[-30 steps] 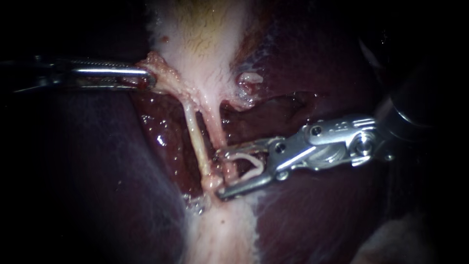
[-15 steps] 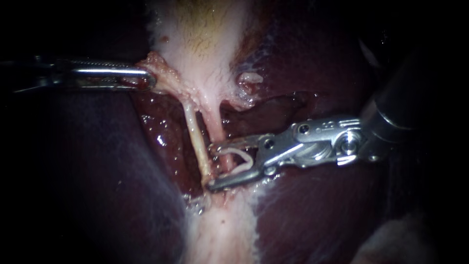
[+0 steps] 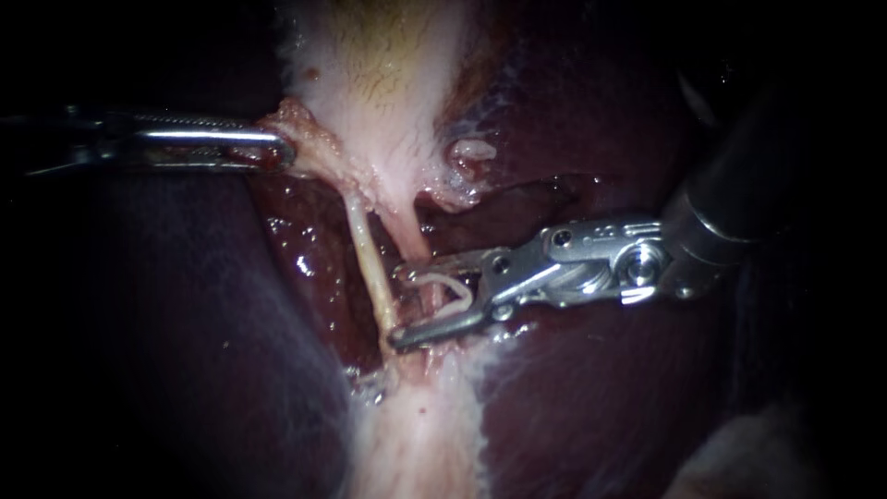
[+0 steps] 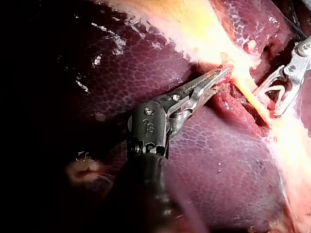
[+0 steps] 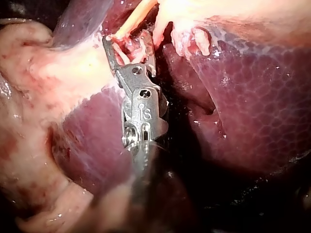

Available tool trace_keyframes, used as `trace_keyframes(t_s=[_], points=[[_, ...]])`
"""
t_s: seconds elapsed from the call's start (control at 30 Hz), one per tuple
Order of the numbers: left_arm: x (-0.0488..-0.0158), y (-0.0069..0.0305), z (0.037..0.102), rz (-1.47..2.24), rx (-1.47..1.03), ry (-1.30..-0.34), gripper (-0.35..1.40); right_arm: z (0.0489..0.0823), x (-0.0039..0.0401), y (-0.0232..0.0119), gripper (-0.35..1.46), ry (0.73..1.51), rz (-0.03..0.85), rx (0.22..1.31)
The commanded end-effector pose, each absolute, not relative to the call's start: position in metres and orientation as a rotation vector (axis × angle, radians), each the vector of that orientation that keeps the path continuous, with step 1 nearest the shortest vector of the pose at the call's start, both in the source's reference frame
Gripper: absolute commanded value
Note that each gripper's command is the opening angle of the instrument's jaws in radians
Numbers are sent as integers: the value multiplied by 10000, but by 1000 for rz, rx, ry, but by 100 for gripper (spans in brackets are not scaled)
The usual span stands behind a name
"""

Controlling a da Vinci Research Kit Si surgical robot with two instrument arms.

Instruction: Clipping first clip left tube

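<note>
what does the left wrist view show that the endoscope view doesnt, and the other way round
Only the left wrist view: the left instrument's wrist joint and a pale patch beside its shaft. Only the endoscope view: the right instrument's wrist joint and shaft. Both: the left jaws shut on pale tissue, the right jaws holding a clip at the tubes.

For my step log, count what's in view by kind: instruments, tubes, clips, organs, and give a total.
Instruments: 2, the left instrument gripping the gallbladder and the right instrument holding the clip.
Tubes: 2, the left tube and the right tube.
Clips: 1.
Organs: 2, the gallbladder and the liver.
Total: 7.
</note>
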State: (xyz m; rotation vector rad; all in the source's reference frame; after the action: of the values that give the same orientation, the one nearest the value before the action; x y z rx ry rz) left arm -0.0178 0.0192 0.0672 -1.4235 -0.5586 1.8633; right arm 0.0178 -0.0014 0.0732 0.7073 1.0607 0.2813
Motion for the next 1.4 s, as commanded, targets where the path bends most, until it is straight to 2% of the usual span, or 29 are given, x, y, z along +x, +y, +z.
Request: trace_keyframes(t_s=[0.03,0.4,1.0,1.4], points=[[-177,192,672,1863,-1424,-559,-35,734,178,-13,50,1061,281,707],[-178,192,672,1863,-1423,-558,-35,739,195,-12,50,1057,288,699],[-179,192,672,1863,-1423,-558,-35,743,226,-31,50,1065,282,699],[-179,193,673,1863,-1423,-558,-35,727,229,-45,50,1137,263,782]])
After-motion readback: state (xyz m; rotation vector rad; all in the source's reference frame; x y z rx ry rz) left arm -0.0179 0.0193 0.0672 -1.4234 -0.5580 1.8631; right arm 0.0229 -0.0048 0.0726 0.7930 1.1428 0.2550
